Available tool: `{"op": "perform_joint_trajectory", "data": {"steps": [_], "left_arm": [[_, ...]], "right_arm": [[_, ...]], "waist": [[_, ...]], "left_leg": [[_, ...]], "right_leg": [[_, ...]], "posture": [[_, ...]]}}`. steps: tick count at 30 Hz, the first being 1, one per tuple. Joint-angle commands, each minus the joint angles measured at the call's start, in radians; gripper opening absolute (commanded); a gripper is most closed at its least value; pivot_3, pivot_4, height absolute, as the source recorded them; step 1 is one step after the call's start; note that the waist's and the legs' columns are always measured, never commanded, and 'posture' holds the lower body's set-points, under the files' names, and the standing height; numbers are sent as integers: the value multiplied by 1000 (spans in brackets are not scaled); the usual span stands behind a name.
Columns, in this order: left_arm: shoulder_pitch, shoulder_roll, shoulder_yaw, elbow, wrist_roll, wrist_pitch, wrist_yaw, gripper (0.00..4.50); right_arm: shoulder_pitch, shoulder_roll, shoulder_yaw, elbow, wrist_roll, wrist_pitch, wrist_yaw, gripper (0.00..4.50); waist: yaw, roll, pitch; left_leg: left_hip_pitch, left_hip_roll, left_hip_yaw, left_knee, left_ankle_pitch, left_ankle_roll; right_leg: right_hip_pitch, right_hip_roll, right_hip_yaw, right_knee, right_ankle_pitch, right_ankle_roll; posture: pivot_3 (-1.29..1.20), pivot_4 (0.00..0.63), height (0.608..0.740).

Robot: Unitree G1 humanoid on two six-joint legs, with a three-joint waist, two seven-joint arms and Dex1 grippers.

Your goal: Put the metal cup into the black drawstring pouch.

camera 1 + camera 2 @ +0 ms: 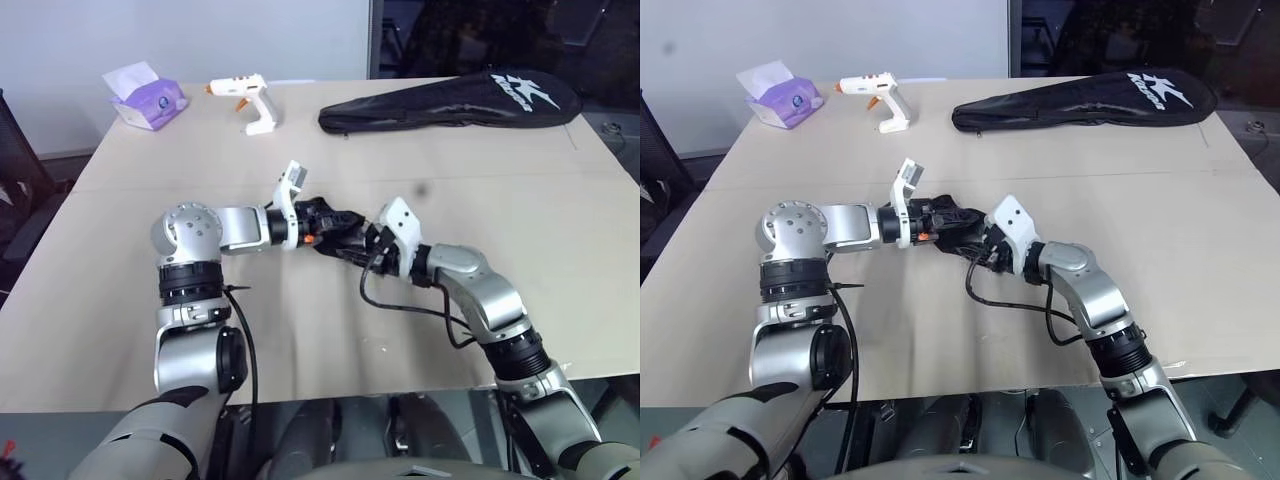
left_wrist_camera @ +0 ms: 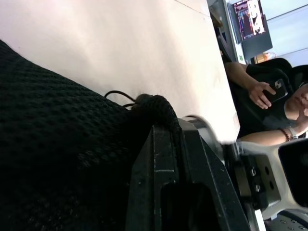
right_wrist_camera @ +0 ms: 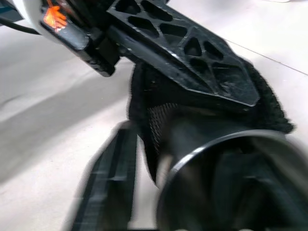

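Both robot arms meet mid-table: left gripper [image 1: 335, 222] pinched shut on black pouch [image 3: 163, 96], right gripper [image 3: 192, 192], finger spread unclear, w/ metal cup [image 3: 231, 178] at pouch mouth, base going in; cup's rim end not yet inside.

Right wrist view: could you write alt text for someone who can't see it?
Close up, the metal cup sits at the mouth of the black drawstring pouch, its round rim facing the camera. The left gripper pinches the pouch's edge from above, and a pale table lies behind.
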Motion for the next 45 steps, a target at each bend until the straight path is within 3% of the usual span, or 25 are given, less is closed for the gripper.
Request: {"op": "perform_joint_trajectory", "data": {"steps": [1,14,18,20,27,36,39,43,45], "left_arm": [[-11,10,-3,-20,3,-16,-28,0],[-16,8,-8,-22,26,-14,-52,0],[-18,6,-11,-24,30,-12,-56,0],[-19,6,-12,-25,30,-12,-58,0],[-27,8,-11,-49,16,8,-68,0],[-51,-17,1,-106,-11,68,-75,0],[-47,-16,3,-124,-14,92,-82,0],[-3,24,-31,-113,44,59,-74,0],[4,33,-47,-118,51,38,-86,0]], "right_arm": [[0,-11,-3,-62,1,-13,-9,2052],[55,-55,-41,-202,93,126,-23,2052],[45,-36,-41,-166,95,114,-44,947],[37,-26,-37,-137,88,100,-52,58],[15,4,-26,-72,67,20,-61,25],[-123,44,134,178,-113,-298,19,25],[-161,95,98,265,-106,-341,-11,25],[-153,122,-9,215,-18,-302,-31,25],[-152,108,0,206,-32,-300,-18,25]], "waist": [[0,0,0],[0,0,0],[0,0,0],[0,0,0],[0,0,0],[-4,0,0],[-4,0,0],[-3,0,0],[-3,0,0]], "left_leg": [[0,0,0,0,0,0],[0,0,0,0,0,0],[0,0,0,0,0,0],[0,0,0,0,0,0],[0,0,0,0,0,0],[0,0,0,0,0,0],[0,0,0,0,0,0],[0,0,0,0,0,0],[0,0,0,0,0,0]], "right_leg": [[0,0,0,0,0,0],[0,0,0,0,0,0],[0,0,0,0,0,0],[0,0,0,0,0,0],[0,0,0,0,0,0],[0,0,0,0,0,0],[0,0,0,0,0,0],[0,0,0,0,0,0],[0,0,0,0,0,0]], "posture": [[0,150,740],[0,150,740],[0,150,740],[0,150,740],[0,150,740],[0,150,740],[0,150,740],[0,150,740],[0,150,740]]}}
